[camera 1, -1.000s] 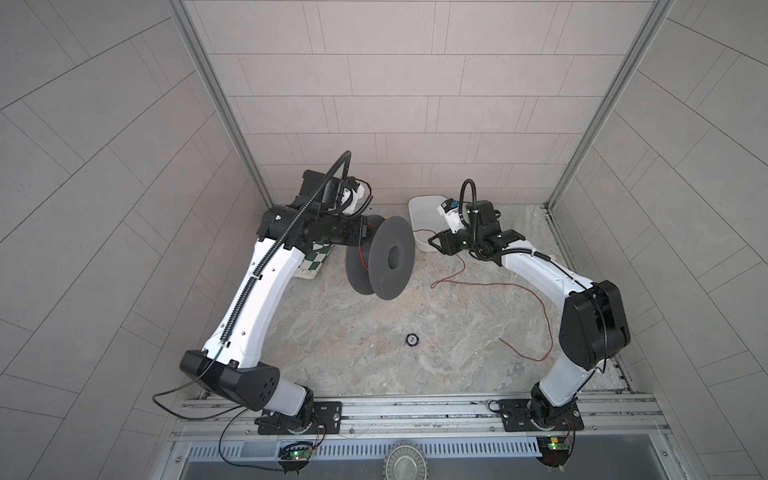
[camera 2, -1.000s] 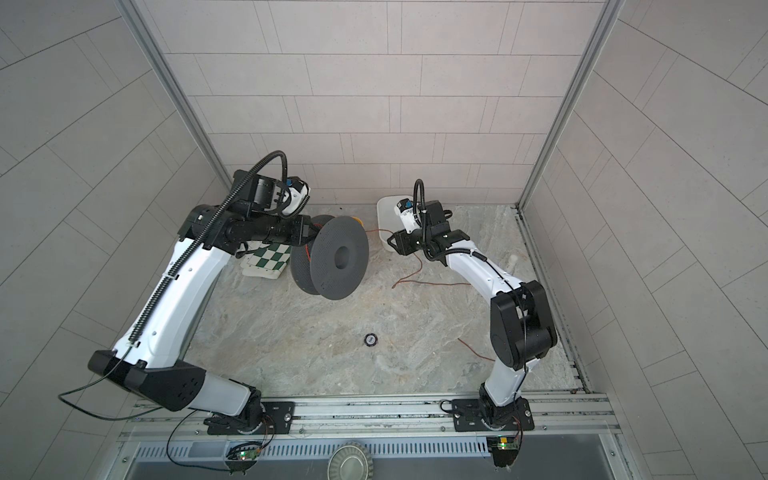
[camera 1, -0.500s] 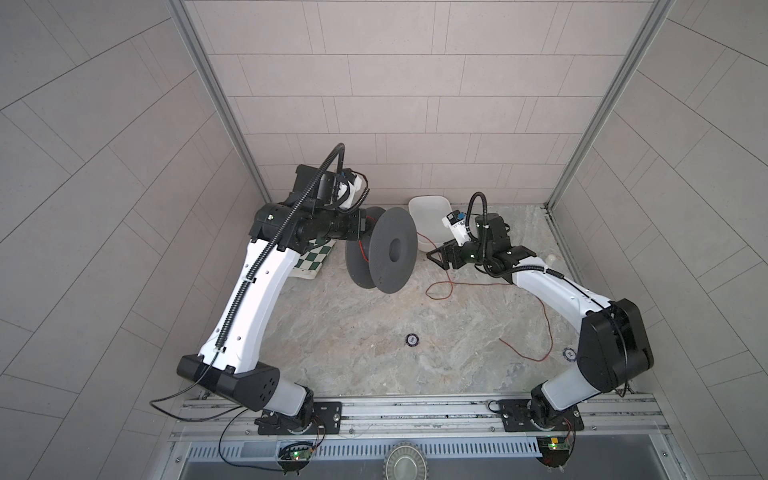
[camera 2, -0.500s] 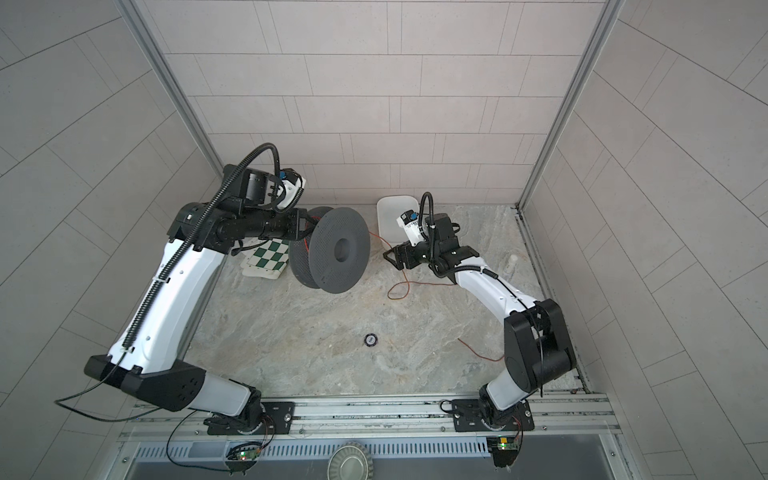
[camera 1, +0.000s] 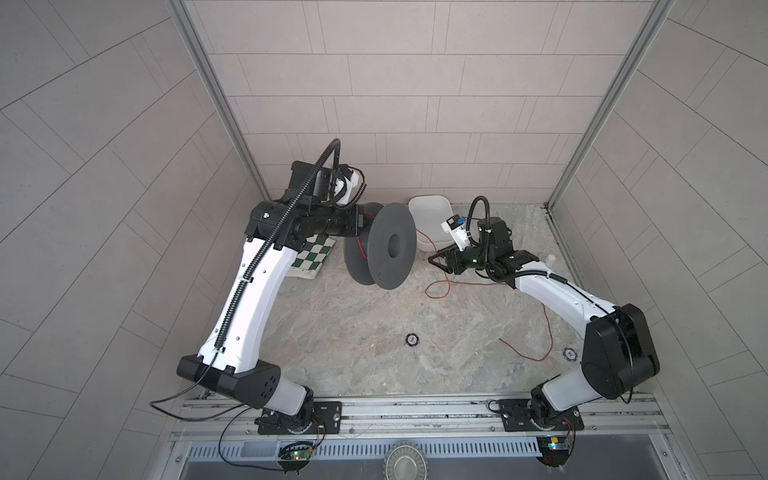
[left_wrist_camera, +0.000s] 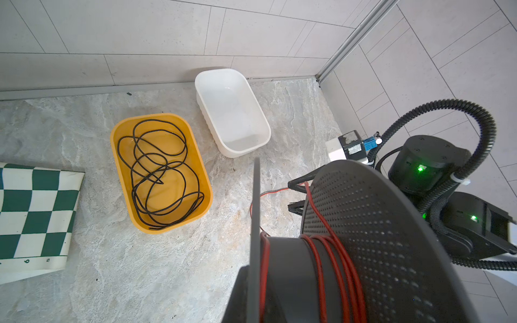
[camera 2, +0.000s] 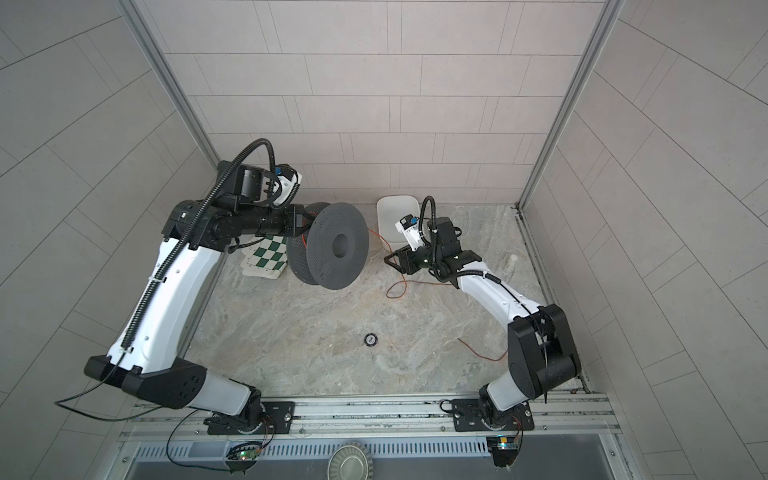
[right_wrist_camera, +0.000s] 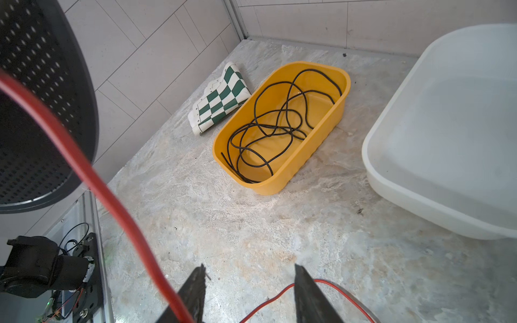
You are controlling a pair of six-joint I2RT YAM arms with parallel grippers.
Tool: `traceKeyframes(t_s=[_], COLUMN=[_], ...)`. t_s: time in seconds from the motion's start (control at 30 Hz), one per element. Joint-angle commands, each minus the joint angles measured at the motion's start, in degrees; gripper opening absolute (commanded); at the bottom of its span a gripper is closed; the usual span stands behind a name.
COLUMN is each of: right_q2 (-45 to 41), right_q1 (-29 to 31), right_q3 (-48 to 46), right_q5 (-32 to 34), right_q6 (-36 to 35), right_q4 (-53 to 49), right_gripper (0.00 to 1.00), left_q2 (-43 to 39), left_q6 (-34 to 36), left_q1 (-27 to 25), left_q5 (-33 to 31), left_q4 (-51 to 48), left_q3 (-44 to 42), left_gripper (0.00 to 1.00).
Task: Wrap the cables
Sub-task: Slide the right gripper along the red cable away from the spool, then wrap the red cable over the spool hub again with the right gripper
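A dark grey perforated spool (camera 1: 392,249) (camera 2: 338,249) hangs above the floor on the end of my left arm. My left gripper is hidden behind its rear flange, shut on the spool. Several turns of the red cable (left_wrist_camera: 321,265) lie round the hub. From there the cable (right_wrist_camera: 112,201) runs to my right gripper (camera 1: 434,261) (right_wrist_camera: 249,271), crossing the outside of one finger. That gripper hovers just right of the spool, jaws apart, nothing pinched between them. The rest of the cable (camera 2: 478,351) trails loose over the floor to the right.
A yellow bin (right_wrist_camera: 293,167) holding a coiled black cable stands behind the spool, with a white bin (camera 1: 428,203) beside it at the back wall. A green checkered mat (camera 1: 313,259) lies at back left. Two small discs (camera 1: 411,340) (camera 1: 570,353) rest on the floor.
My right gripper has come forward and lower, nearer the spool, while its elbow swung out to the right; its jaws widened, then narrowed. The spool rose slightly and the slack cable shifted.
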Motion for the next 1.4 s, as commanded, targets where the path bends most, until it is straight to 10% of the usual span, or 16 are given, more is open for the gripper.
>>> traceKeyframes(t_s=[0.0, 0.27, 0.63, 1.37], right_q2=[-2.3, -3.3, -2.1, 4.5], right_q1=[-0.2, -0.2, -0.2, 17.2], right_q3=[-2.2, -8.3, -12.0, -2.5], right_q5=[-1.0, -0.8, 1.2, 28.5], right_q6=[0.2, 3.8, 10.1, 5.5], right_q4=[2.1, 7.6, 14.0, 0.2], right_gripper=[0.46, 0.38, 0.00, 0.00], left_q2=[0.0, 0.8, 1.7, -3.7], left_q6=[-2.0, -4.0, -8.2, -32.4], left_q1=[1.0, 2.9, 4.3, 8.0], left_q5=[3.1, 3.6, 4.5, -6.7], left_q4=[2.7, 4.0, 7.5, 29.5], left_q3=[2.7, 3.9, 3.5, -12.4], left_gripper=[0.00, 0.00, 0.00, 0.00])
